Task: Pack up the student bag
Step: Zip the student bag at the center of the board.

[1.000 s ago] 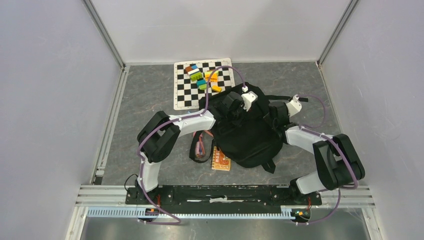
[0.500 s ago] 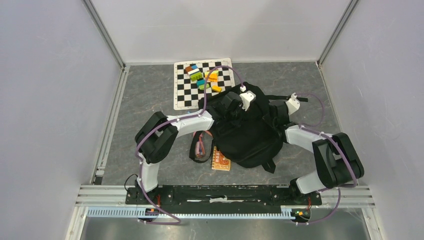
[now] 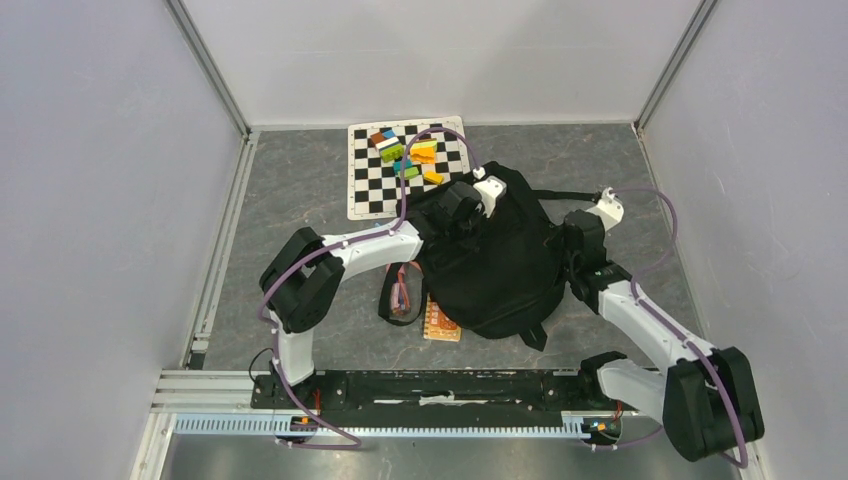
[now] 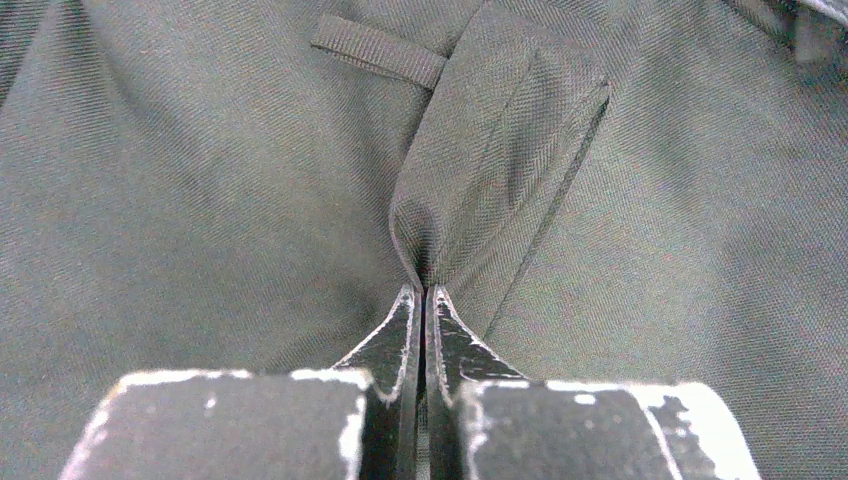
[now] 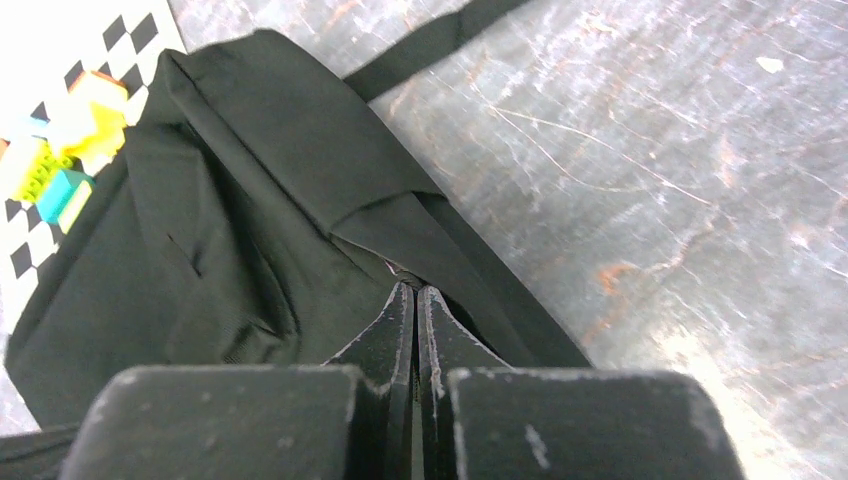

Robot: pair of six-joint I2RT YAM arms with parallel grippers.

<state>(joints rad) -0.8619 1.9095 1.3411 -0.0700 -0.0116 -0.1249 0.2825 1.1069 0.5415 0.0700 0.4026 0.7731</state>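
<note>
I can read no words, numbers or signs anywhere here. The orange notebook (image 3: 441, 320) lies toward the near edge of the table, half under the student bag (image 3: 490, 262). It has some marks on its cover. They are too small for me to read.
</note>
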